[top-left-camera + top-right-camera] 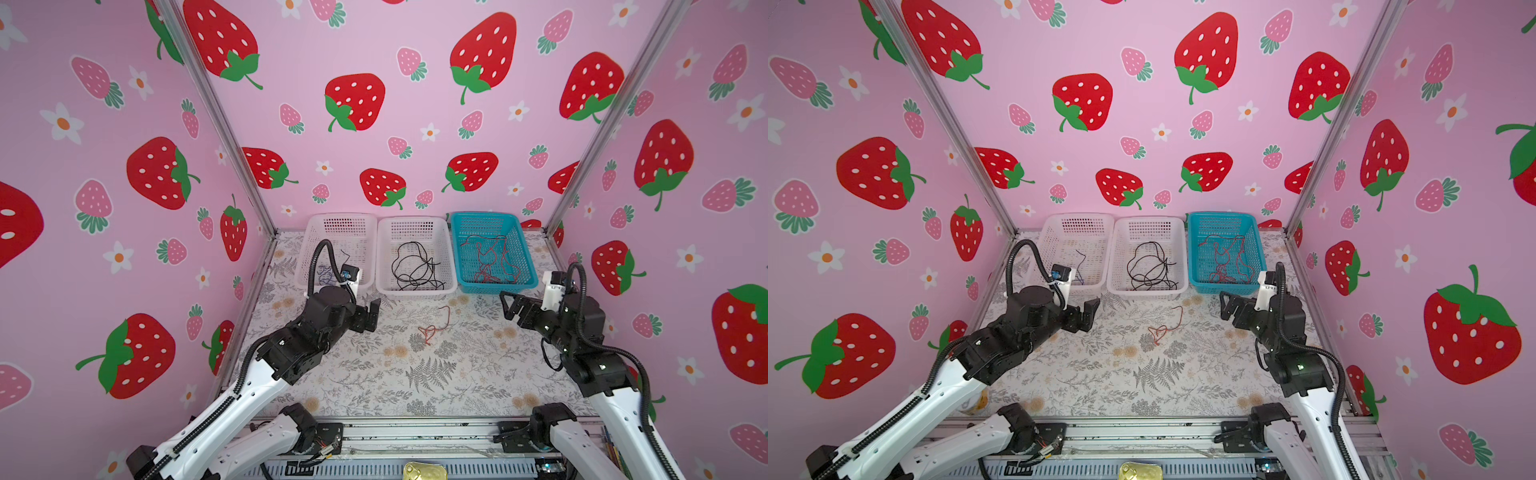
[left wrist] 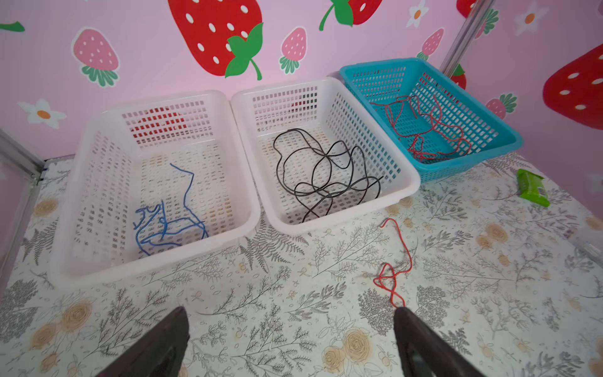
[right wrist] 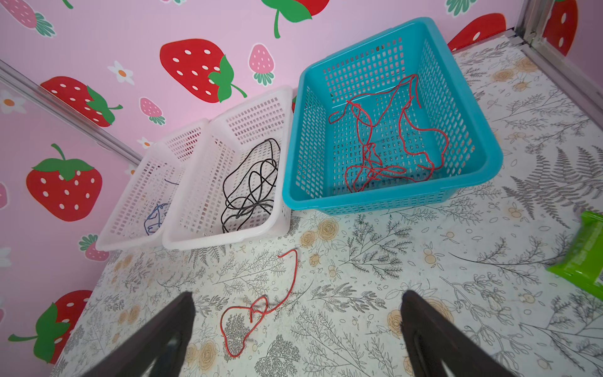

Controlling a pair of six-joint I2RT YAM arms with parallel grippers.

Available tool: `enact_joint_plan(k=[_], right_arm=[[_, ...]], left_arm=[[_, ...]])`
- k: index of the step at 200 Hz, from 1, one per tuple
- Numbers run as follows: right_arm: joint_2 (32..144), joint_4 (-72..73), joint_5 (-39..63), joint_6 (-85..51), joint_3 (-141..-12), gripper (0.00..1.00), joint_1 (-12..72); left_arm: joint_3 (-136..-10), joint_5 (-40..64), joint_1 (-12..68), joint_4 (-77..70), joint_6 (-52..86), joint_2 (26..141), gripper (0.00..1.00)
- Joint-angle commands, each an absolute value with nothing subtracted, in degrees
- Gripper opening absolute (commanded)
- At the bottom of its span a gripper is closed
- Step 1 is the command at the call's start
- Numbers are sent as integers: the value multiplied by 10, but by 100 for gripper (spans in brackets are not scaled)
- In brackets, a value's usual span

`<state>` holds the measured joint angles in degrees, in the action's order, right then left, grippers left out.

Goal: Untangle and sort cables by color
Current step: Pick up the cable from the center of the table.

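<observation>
One loose red cable [image 1: 434, 328] [image 2: 396, 261] [image 3: 261, 310] lies looped on the floral table, in front of the baskets. Blue cables [image 2: 169, 222] lie in the left white basket [image 2: 98, 182]. The middle white basket [image 2: 408, 182] holds black cables [image 2: 326, 176], and the teal basket [image 2: 509, 130] holds red cables [image 2: 427, 130]. My left gripper [image 1: 372, 314] [image 2: 290, 310] hovers open to the left of the loose cable, its fingertips well above the table. On the right, my right gripper [image 1: 506, 305] [image 3: 297, 293] is open too and holds nothing.
A green packet [image 2: 532, 187] [image 3: 584, 258] lies on the table at the right, near the teal basket. Pink strawberry walls with metal posts close in three sides. A yellow object [image 1: 424, 471] sits at the front rail.
</observation>
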<state>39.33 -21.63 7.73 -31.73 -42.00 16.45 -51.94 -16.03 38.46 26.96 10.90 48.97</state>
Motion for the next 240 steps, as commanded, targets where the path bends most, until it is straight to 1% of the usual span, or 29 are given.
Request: enact_joint_plan(k=[1,43,56,78,86,100,119,143,153,173,185,200,213,240], right_arm=[[416,-192,50,-335,-407,100,201],[497,-159,-67,-360,-411,94,344],[518,-143,-82,-367,-406,92,379],[579,-102,-105,-370,-387,91,446],[602,-89,-115,-368,-388,89,471],[645,-82,-131,-362,-401,87,510],[698,-77,-152,-351,-424,86,551],[742,-46,-146,-340,-423,87,573],[759,-32,-137,-340,-419,86,576],[797,-19,-126,-331,-428,75,583],[816,-17,-126,-324,-436,74,588],[830,-8,-127,-318,-439,67,591],[843,-4,-128,-315,-442,65,591],[874,-4,-126,-303,-453,54,591]], left_arm=[[-482,-179,380,268,122,463,99],[-450,-202,379,259,111,441,99],[-439,-206,379,254,117,433,99],[-429,-201,379,250,121,423,99],[-429,-207,379,251,121,421,99],[-426,-221,379,247,118,418,99],[-427,-230,379,250,117,417,99],[-423,-229,379,248,116,411,99],[-420,-224,380,246,114,409,99],[-420,-222,380,243,113,410,99],[-422,-223,380,244,113,413,99],[-422,-219,380,244,112,414,99],[-421,-217,380,243,112,415,99],[-421,-217,380,243,112,414,99]])
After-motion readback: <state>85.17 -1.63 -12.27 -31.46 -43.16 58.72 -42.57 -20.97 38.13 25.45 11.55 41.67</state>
